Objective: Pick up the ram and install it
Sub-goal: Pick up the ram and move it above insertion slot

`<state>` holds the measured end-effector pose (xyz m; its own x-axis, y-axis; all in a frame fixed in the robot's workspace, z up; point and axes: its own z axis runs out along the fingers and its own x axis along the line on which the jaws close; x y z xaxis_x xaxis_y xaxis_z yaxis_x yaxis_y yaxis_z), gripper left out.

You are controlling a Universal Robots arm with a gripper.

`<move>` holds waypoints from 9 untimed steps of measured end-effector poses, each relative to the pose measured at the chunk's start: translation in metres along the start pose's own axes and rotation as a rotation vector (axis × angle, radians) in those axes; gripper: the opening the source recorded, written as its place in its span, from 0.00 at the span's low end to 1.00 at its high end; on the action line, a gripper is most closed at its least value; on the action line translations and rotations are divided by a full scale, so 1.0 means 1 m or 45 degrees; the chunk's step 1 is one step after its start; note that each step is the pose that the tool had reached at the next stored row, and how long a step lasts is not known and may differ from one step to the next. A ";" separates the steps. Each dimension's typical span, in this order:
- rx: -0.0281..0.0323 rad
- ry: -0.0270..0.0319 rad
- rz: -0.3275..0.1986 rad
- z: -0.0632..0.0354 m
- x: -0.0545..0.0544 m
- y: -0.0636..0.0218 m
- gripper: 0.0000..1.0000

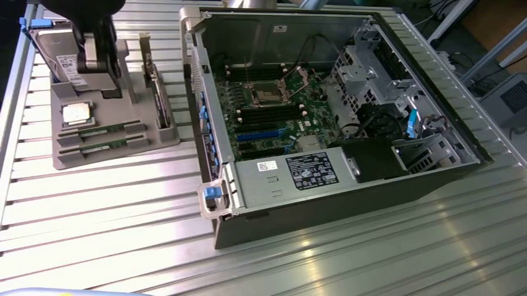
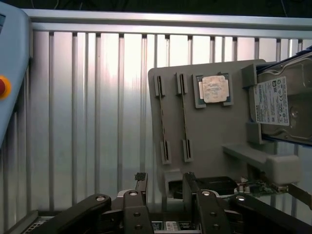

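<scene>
The ram [image 2: 184,114] stands on edge in the gray holder [image 2: 209,141], clipped at both ends in the slot next to the holder's square recess. Its twin stick [image 2: 162,117] stands the same way in the parallel slot nearer the holder's outer edge. In the exterior view both sticks show their green faces with small black chips. The square recess carries the silver processor chip [image 2: 214,88]. At one end of the holder the hard drive [image 2: 280,102] with its white label leans upright in a bracket. An expansion card [image 1: 157,92] stands on edge along the holder's side. The hand [image 2: 165,184] hangs above the holder, clear of both sticks. Its black fingers [image 2: 141,187] are parted with nothing between them, so it is open and grips nothing. The holder rests on a ribbed metal surface [image 1: 123,203]. Just beside the holder, on the exterior view's right of it, the opened computer case [image 1: 272,228] lies on its side, with its green motherboard [image 1: 276,123] and bare processor socket [image 1: 268,94] exposed. Well apart from the holder, a pale device with a red button [image 2: 2,87] sits at the surface's rim.
</scene>
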<state>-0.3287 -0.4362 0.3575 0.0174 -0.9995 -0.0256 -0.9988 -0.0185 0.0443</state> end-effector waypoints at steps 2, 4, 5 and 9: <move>-0.0001 -0.0001 0.000 0.0015 0.000 0.0008 0.42; -0.0001 0.0000 0.000 0.0027 0.000 0.0015 0.42; -0.0001 -0.0001 0.000 0.0036 0.000 0.0022 0.42; 0.0000 0.0000 0.000 0.0073 0.000 0.0046 0.42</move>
<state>-0.3336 -0.4364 0.3504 0.0174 -0.9995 -0.0256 -0.9988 -0.0185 0.0443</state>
